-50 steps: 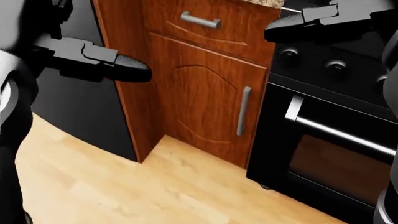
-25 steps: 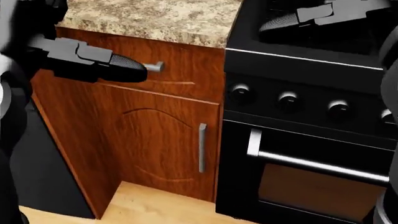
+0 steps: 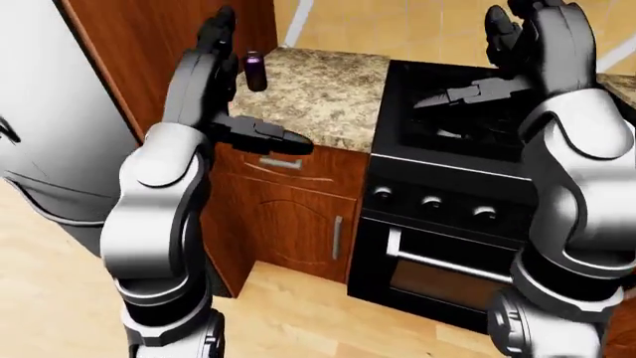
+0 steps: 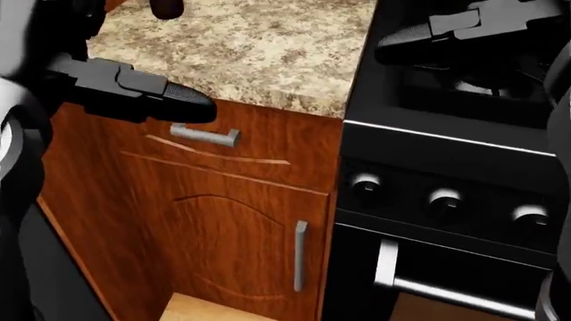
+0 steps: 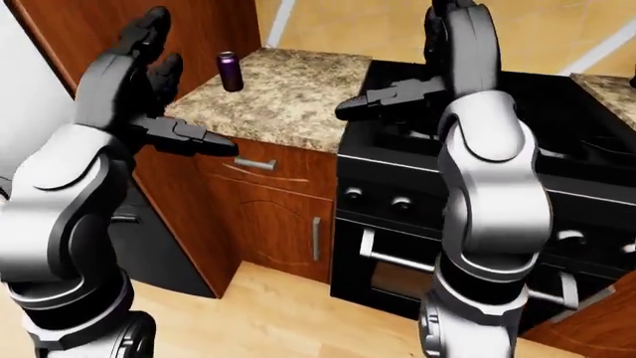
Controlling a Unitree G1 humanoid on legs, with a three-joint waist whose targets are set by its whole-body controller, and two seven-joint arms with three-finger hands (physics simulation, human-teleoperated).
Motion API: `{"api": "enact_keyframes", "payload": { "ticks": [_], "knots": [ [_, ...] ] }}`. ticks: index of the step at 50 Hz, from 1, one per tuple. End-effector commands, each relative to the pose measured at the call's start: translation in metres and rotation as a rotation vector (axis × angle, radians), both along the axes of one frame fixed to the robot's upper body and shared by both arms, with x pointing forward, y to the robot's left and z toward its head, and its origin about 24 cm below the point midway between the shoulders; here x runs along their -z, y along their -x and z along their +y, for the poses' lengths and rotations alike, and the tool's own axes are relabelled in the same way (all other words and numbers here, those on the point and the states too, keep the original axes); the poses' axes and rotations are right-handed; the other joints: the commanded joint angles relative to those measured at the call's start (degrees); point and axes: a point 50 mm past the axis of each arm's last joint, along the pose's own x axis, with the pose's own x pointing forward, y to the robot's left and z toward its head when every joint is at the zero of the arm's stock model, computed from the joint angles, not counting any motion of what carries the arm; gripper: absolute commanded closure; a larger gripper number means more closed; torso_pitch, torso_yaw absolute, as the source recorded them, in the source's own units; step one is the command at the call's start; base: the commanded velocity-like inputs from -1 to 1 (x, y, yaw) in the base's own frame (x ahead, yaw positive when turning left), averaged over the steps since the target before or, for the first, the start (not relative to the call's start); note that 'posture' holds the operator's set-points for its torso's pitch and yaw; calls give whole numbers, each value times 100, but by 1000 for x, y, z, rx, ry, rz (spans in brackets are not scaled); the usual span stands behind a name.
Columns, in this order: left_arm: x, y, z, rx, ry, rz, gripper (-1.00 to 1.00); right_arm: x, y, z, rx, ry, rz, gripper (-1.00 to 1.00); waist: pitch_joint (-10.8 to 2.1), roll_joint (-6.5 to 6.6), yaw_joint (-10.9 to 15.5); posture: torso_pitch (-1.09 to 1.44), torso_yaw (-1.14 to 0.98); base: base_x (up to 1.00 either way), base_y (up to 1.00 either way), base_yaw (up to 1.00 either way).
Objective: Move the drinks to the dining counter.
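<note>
A dark purple can (image 5: 230, 71) is seen standing upright on the speckled stone table (image 5: 288, 97), near its far left corner, beside the tall wooden cabinet side (image 5: 80, 30). Both hands are raised with the fingers spread wide, and nothing is held in them. The left hand (image 5: 139, 71) is kept at the left of the can, apart from it. The right hand (image 5: 452, 45) is kept above the black stove (image 3: 467, 127), which stands directly at the right of the table. Under the table a wooden drawer (image 4: 223, 144) and a cupboard door (image 4: 241, 241) are seen.
</note>
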Motion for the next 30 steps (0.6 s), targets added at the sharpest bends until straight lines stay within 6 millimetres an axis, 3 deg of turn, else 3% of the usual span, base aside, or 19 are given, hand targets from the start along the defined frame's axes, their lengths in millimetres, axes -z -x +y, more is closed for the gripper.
{"api": "enact_keyframes", "payload": {
  "ticks": [1,2,3,5,7,11,13,14,15,16,18,30],
  "knots": [
    [-12,4,0,-5,-2,-70,-100,-13,6,1,-1,7,-79,-100,-63,63,-16,0,0,31,0,0],
    [-11,4,0,-4,-2,-70,-100,-14,6,1,-1,6,-79,-100,-172,273,-29,0,0,32,0,0],
    [-11,4,0,-3,-2,-70,-100,-13,6,1,-1,6,-79,-100,-204,190,16,0,0,32,0,0],
    [-11,3,0,-4,-2,-69,-100,-13,6,1,-1,4,-79,-100,-110,207,1,0,0,32,0,0],
    [-10,3,0,-3,-2,-69,-100,-13,6,1,-1,2,-79,-100,-168,118,38,0,0,32,0,0],
    [-10,3,1,-5,-2,-69,-100,-13,7,1,0,-3,-81,-100,-85,-44,41,0,0,11,0,0],
    [-10,4,1,-4,-2,-70,-100,-13,6,1,-2,-4,-83,-100,-64,-238,82,0,0,0,0,0],
    [-10,4,1,-5,-2,-70,-100,-13,6,1,-2,-4,-83,-100,-77,-403,98,0,0,0,0,0],
    [-10,4,1,-5,-2,-70,-100,-12,6,1,-2,-1,-81,-100,-119,-444,164,0,0,0,0,0],
    [-11,4,1,-5,-2,-70,-100,-12,5,2,1,4,-80,-100,-62,-350,144,0,0,0,0,0],
    [-11,4,1,-5,-1,-71,-100,-13,6,2,0,6,-81,-100,-143,-352,119,0,0,0,0,0],
    [-10,4,0,-3,-2,-68,-100,-12,5,2,2,7,-83,-100,-166,-309,120,0,0,0,0,0]
  ]
}}
